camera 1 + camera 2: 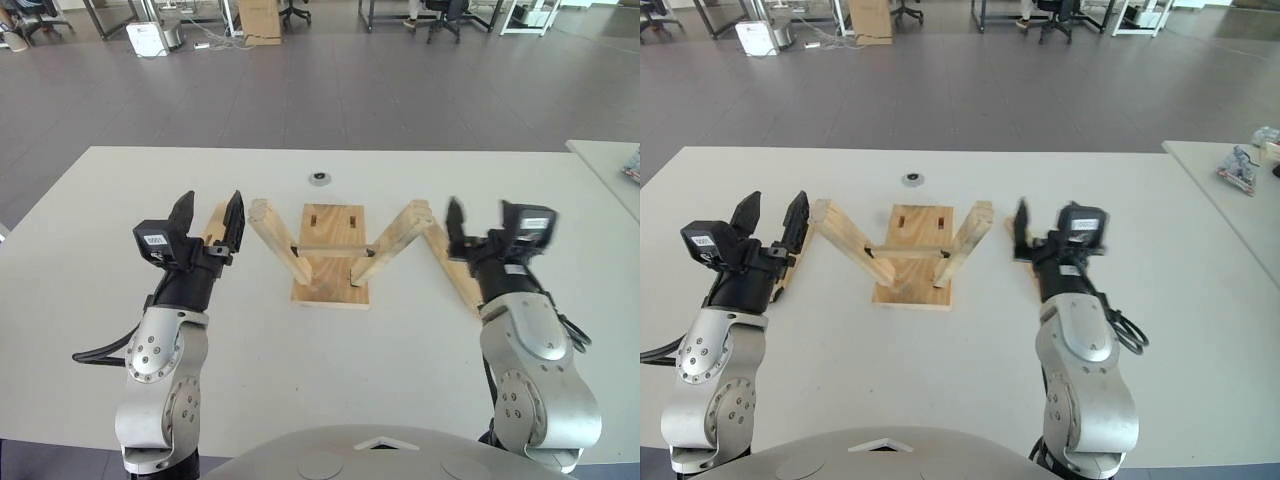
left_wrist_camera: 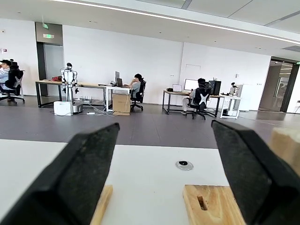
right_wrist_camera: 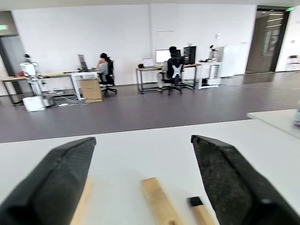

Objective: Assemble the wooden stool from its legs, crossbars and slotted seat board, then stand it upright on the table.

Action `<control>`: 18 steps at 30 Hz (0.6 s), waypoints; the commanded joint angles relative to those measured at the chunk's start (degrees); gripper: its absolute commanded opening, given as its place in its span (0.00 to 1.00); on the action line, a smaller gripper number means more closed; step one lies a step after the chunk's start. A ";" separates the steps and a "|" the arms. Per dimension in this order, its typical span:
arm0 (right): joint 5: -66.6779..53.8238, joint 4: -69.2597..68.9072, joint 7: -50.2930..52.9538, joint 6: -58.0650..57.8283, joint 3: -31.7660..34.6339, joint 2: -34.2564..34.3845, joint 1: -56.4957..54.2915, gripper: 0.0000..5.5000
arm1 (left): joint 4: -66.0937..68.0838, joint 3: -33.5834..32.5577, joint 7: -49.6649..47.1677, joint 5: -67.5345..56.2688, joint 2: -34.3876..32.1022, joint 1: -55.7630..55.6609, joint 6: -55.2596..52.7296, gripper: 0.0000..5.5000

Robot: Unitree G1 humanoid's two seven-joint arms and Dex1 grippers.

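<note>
**Head view.** The seat board (image 1: 330, 290) lies flat at the middle of the surface (image 1: 120, 190), between the two arms, with its long axis running away from the robot. A crossbar (image 1: 335, 247) runs side to side above it and bridges the left inner leg (image 1: 280, 243) and the right inner leg (image 1: 392, 247). Both inner legs slant outward toward the far side. The outer left leg (image 1: 215, 222) sits directly behind the left gripper (image 1: 211, 208). The outer right leg (image 1: 455, 275) slants from the right inner leg's far end back toward the right gripper (image 1: 478, 228). I cannot tell whether each leg pair is joined at its far end. The arms sit about equally near the board, one on each side. A small round insert (image 1: 320, 179) sits in the surface beyond the board.

**Left wrist view.** The jaws are wide apart and hold nothing. Through the gap, a slotted corner of the seat board (image 2: 213, 206) lies ahead, toward the inner jaw. The outer left leg (image 2: 102, 211) lies just beside the other jaw, with its long axis pointing away from the gripper.

**Right wrist view.** The jaws are wide apart and empty. The outer right leg (image 3: 159, 204) lies ahead in the gap, lengthwise to the approach.

**Judgement.** Each gripper is nearest the raised end of its own inner leg. Because the outer legs lie roughly end-on to the jaws, a grasp probably needs the jaws to close across the leg's width.
</note>
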State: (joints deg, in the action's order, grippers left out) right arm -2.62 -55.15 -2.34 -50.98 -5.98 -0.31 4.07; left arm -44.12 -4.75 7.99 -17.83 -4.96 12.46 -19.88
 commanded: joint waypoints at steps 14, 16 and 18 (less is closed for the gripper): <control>-2.07 12.32 -9.30 4.91 -8.77 -9.30 -6.25 0.69 | 11.19 4.86 17.64 -3.59 -16.97 -0.10 0.74 0.66; -1.64 13.88 -9.76 4.60 -5.10 -10.76 -6.53 0.69 | 12.88 3.43 13.94 1.13 -16.00 -0.08 5.18 0.66; -1.22 16.01 -10.49 3.76 -0.31 -13.52 -6.56 0.69 | 14.20 0.55 9.59 4.18 -15.13 -2.67 7.37 0.66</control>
State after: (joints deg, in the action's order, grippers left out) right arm -3.00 -40.67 -11.28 -47.51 -8.96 -11.90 -0.73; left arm -30.61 -2.79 19.66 -15.30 -20.61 12.87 -14.37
